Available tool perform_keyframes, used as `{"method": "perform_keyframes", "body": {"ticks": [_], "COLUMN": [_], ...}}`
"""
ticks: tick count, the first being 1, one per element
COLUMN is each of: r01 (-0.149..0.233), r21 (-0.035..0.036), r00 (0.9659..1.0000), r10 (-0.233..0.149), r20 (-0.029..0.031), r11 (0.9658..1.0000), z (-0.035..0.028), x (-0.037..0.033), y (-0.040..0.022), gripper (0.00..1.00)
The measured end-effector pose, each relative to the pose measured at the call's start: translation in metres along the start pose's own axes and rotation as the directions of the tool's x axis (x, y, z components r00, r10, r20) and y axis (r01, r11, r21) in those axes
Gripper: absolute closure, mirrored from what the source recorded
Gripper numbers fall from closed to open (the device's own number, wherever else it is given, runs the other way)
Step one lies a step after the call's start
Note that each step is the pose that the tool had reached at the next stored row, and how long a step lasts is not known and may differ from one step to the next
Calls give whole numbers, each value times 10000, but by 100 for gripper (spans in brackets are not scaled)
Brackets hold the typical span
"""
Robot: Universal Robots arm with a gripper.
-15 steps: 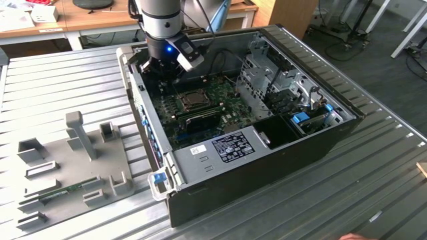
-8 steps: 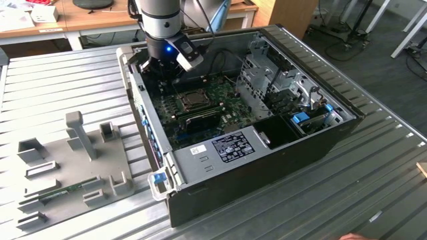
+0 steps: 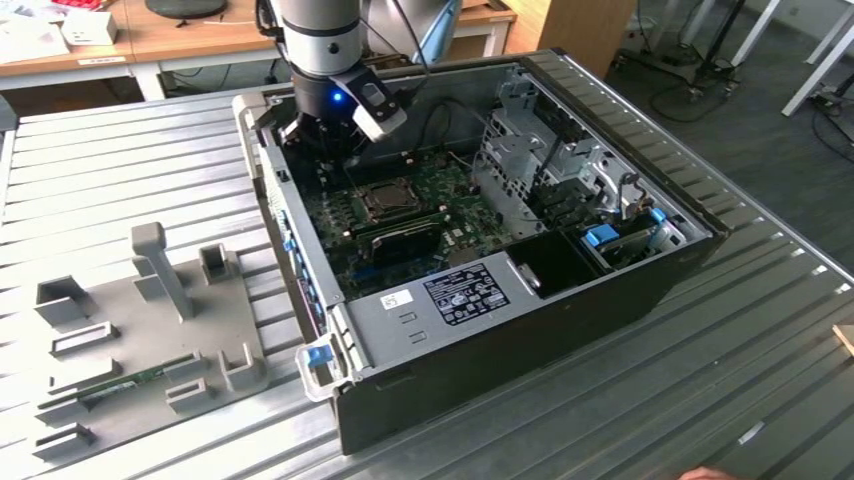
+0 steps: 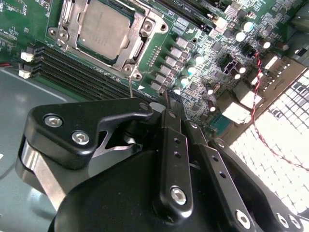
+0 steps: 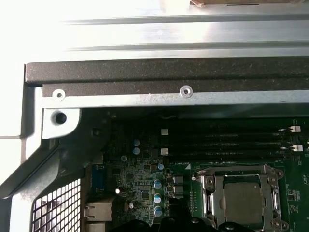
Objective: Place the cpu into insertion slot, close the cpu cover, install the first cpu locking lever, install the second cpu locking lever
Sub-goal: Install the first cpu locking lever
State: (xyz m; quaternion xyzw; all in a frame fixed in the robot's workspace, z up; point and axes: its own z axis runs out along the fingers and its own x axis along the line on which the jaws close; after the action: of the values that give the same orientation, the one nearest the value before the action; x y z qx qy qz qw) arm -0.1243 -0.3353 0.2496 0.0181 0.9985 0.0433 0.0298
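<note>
**Metal table, open case: claw beside the seated chip**

Ribbed metal table point(image 3: 134, 150) carries an open computer case point(image 3: 561, 300), laid on its side so the green board point(image 3: 447, 190) faces up for the arm. At the case's far corner, toward the exterior view's left, the claw point(image 4: 161, 104) hangs just beside the socket point(image 3: 384, 200); it is clenched shut on nothing. The metal cover point(image 4: 140, 46) appears to lie flat over the chip point(image 4: 104, 31), pinning it in the socket. A thin wire lever point(image 4: 130, 89) rises between cover and claw.
</note>
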Motion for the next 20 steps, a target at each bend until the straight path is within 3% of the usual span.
{"method": "perform_keyframes", "body": {"ticks": [5, 13, 20], "r01": [0, -6, -7], "r21": [-5, -117, -118], "r00": [10000, 10000, 10000], "r10": [0, 5, 7], "r20": [1, -1, -2], "r11": [10000, 9999, 9999], "z": [-6, -4, -4], "x": [0, 1, 1], "y": [0, 20, 23], "gripper": [90, 90, 90]}}
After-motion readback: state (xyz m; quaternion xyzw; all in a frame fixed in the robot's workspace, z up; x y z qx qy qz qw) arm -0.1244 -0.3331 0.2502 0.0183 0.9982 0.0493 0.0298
